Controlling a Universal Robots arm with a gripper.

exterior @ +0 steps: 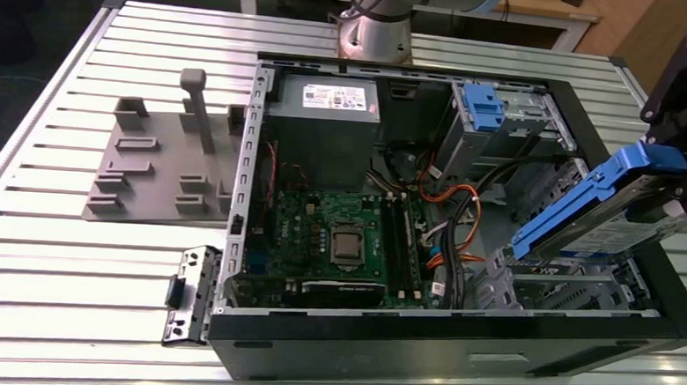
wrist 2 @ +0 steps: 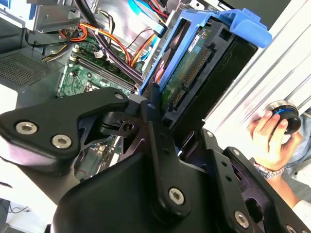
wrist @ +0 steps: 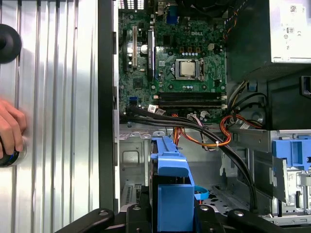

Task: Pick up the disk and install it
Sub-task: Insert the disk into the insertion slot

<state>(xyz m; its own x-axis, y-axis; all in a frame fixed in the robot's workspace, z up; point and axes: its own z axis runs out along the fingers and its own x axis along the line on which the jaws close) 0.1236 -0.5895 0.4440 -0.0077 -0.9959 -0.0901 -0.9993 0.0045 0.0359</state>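
Sitting on the slatted tabletop, open computer case shows motherboard and grey power supply. Tool is clamped on the disk, tilted above the drive bay at the exterior view's right. A person's hand rests on a knob nearby.

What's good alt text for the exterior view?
The pincer holds the disk, tilted in its blue carrier, above the drive bay at the exterior view's right of an open computer case. The case lies on a slatted metal table, motherboard exposed.
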